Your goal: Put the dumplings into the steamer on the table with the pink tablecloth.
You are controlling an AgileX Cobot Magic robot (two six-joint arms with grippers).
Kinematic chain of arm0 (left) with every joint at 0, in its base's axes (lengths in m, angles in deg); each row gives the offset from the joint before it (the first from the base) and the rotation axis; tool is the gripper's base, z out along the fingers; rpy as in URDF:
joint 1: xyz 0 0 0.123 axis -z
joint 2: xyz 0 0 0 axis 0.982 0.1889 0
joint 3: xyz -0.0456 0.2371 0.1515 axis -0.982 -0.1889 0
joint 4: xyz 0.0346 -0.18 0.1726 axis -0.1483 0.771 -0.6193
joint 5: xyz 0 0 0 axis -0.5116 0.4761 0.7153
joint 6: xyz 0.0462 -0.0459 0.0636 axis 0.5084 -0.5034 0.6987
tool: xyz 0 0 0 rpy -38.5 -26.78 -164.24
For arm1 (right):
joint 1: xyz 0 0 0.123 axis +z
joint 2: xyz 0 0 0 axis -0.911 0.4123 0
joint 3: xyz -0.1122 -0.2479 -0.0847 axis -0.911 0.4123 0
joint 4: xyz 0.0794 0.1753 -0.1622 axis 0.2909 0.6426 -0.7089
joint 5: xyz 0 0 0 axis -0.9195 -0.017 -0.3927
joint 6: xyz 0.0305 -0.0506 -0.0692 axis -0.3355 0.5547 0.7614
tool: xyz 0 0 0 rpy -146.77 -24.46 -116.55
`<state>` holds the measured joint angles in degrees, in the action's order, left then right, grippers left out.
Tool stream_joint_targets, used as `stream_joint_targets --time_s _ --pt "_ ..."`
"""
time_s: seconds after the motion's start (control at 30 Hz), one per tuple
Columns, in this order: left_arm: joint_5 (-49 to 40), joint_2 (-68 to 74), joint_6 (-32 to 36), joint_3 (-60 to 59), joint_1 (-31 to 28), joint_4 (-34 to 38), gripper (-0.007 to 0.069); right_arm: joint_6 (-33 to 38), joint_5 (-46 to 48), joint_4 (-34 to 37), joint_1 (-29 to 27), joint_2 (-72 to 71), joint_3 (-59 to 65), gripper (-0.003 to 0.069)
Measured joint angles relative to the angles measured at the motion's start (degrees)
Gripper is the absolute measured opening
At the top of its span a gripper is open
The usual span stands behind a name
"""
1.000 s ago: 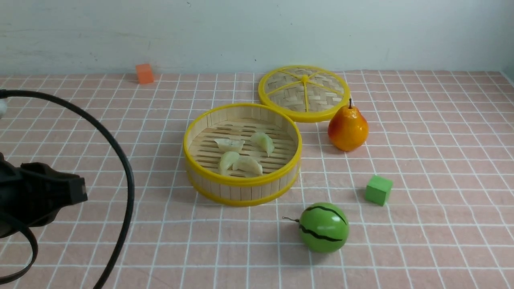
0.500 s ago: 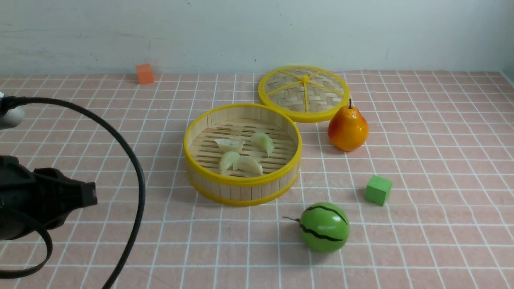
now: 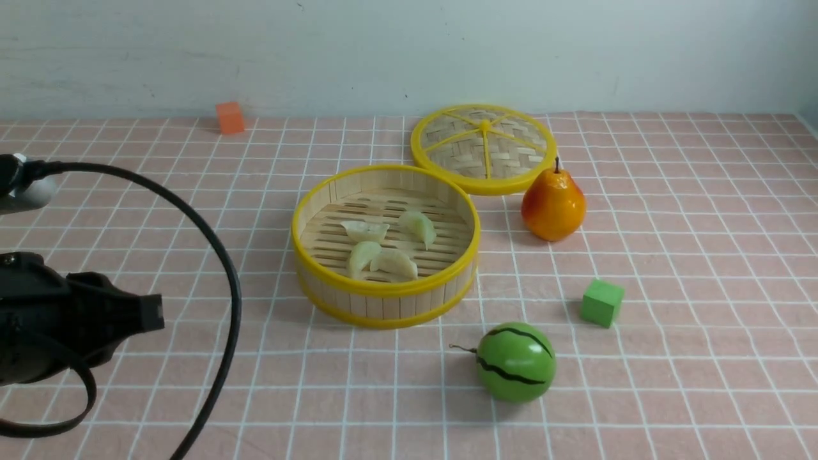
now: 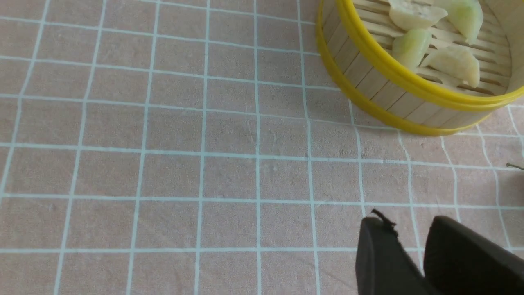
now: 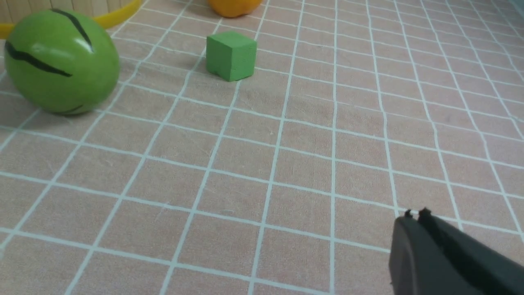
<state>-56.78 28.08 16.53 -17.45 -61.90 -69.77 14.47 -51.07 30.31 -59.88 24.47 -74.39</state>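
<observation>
Several pale pleated dumplings (image 3: 395, 262) lie on the slatted floor of the steamer (image 3: 383, 286), a round bamboo basket with yellow rims in the middle of the pink tablecloth (image 3: 671, 255) that covers the table. The left wrist view shows the same dumplings (image 4: 454, 61) inside the steamer (image 4: 368, 78). My left gripper (image 4: 409, 223) hovers over bare cloth, apart from the basket, open with nothing between its fingers. My left arm (image 3: 64, 319) sits at the left edge of the front view. My right gripper (image 5: 415, 213) is shut and empty above the cloth.
The woven lid (image 3: 484, 147) lies behind the steamer, with a pear (image 3: 553, 204) next to it. A green cube (image 3: 602, 302) and a toy watermelon (image 3: 515, 361) sit in front to the right. An orange cube (image 3: 230, 117) stands by the wall. A black cable (image 3: 223, 268) loops from the left arm.
My left arm has shifted to the right, toward the steamer, and its cable loop has swung along with it. Nothing on the table has moved.
</observation>
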Motion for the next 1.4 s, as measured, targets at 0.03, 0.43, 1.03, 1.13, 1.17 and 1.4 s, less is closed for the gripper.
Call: stream_joint_targets --time_s 0.03,0.43,1.03,1.13,1.17,1.4 --pt "-0.1 -2.1 0.0 0.0 0.0 0.0 0.0172 0.0 0.0 0.0 0.0 0.0 0.0 0.0003" --pt "-0.3 -28.1 2.4 0.0 0.0 -6.0 0.0182 0.0 0.0 0.0 0.0 0.0 0.0 0.0015" --pt "4.1 -52.1 5.0 -32.3 -11.6 18.9 -0.0013 0.1 0.1 0.0 0.0 0.0 0.0 0.003" --pt "5.9 -53.0 9.2 -37.2 -14.1 20.4 -0.0013 0.1 0.1 0.0 0.0 0.0 0.0 0.0031" --pt "6.1 -53.0 10.7 -39.8 -14.6 20.8 -0.0013 0.1 0.1 0.1 0.0 0.0 0.0 0.0033" --pt "6.4 -53.0 15.5 -41.8 -14.7 19.5 -0.0013 0.1 0.1 0.0 0.0 0.0 0.0 0.0046"
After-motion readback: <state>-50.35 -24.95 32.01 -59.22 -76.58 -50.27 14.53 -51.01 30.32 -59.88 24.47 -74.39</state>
